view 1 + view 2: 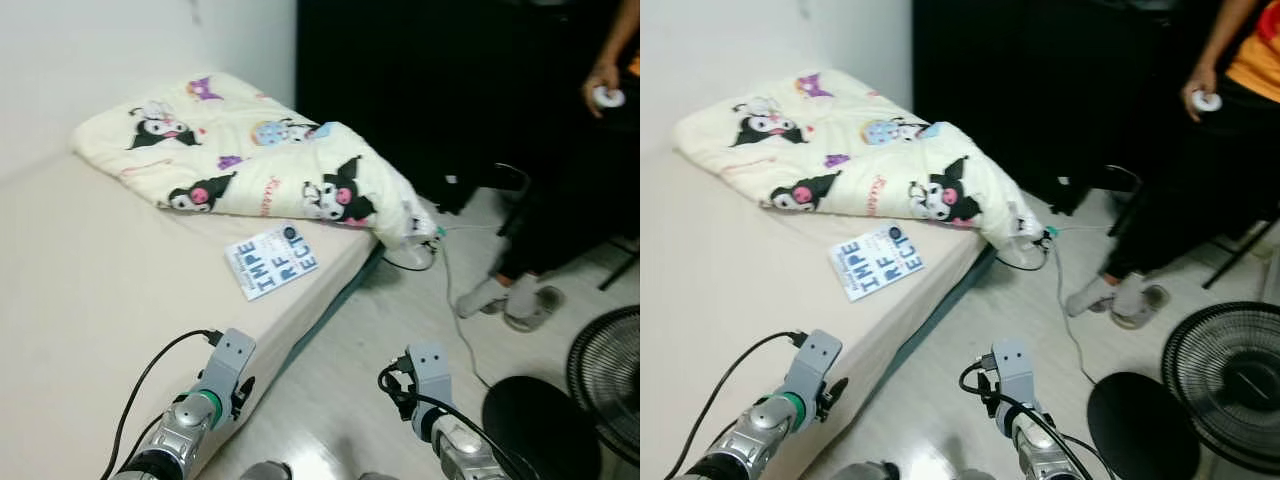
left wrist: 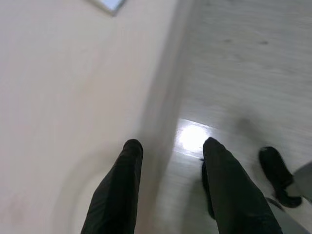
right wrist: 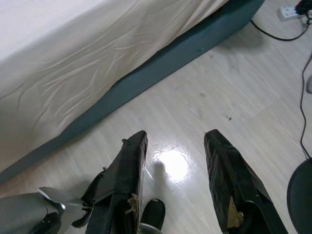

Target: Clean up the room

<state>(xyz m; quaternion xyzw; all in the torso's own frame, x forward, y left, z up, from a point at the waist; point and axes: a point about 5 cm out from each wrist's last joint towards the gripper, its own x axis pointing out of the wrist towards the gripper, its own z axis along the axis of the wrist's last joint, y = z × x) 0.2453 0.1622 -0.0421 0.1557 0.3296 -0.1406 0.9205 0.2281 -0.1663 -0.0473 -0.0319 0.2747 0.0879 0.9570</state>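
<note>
My left gripper (image 2: 168, 146) hangs open over the bed (image 1: 80, 290) edge, my right gripper (image 3: 175, 141) open above bare floor (image 3: 204, 97). Ahead, a strip of floor runs between the bed and a person (image 1: 560, 200) standing to my right. A cable (image 1: 455, 300) trails across it. A black stool (image 1: 540, 425) and a fan (image 1: 610, 370) crowd my right. On the mattress, a book (image 1: 272, 260) and a blanket (image 1: 250, 160) lie beyond open sheet, perhaps touching.

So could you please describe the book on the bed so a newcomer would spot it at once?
Start at the bed along the left wall. Just below the crumpled cartoon-print blanket, near the mattress edge, lies the book. It is the lone flat, rectangular thing there, white-blue with big dark block letters.
</note>
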